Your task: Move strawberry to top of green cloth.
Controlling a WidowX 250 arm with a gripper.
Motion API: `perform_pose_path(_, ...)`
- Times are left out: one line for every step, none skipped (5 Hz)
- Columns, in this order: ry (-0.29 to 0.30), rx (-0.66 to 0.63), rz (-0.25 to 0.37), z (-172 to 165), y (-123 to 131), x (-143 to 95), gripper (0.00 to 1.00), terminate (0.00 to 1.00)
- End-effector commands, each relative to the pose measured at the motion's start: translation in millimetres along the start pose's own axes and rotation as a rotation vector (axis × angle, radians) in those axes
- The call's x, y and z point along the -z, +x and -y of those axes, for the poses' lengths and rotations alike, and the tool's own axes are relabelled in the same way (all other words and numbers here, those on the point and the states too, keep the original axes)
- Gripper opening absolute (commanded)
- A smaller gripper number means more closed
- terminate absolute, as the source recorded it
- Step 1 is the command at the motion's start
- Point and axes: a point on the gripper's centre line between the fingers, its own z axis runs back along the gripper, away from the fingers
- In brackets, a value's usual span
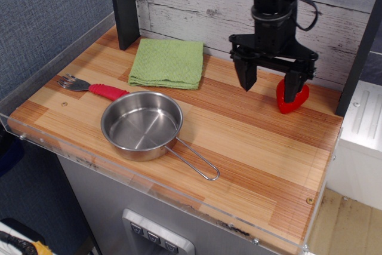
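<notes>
One pincer [270, 85] finger (black) half hides the strawberry [292, 103].

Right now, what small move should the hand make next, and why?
Probably shift a little right, then lower. The open hand hangs with one finger in front of the strawberry rather than straddling it, and the green cloth lies bare.

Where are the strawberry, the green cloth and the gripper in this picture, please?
strawberry [285, 106]: main camera view, on its lower red body below the finger.
green cloth [168, 63]: main camera view, middle of its top surface.
gripper [270, 86]: main camera view, midway between the open fingertips.
</notes>
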Motion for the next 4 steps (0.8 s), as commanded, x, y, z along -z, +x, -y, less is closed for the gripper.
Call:
perform_pose_path(-0.003, 0.040, 0.053, 12, 16, -2, 1.00, 0.00)
perform_pose_path(0.004, 0.058, 0.052, 16, 22, 8, 1.00, 0.00)
perform_pose_path(0.012, 0.076, 0.034, 20, 26, 18, 1.00, 0.00)
perform_pose_path(0.020, 0.085, 0.033, 24, 30, 25, 0.00, 0.00)
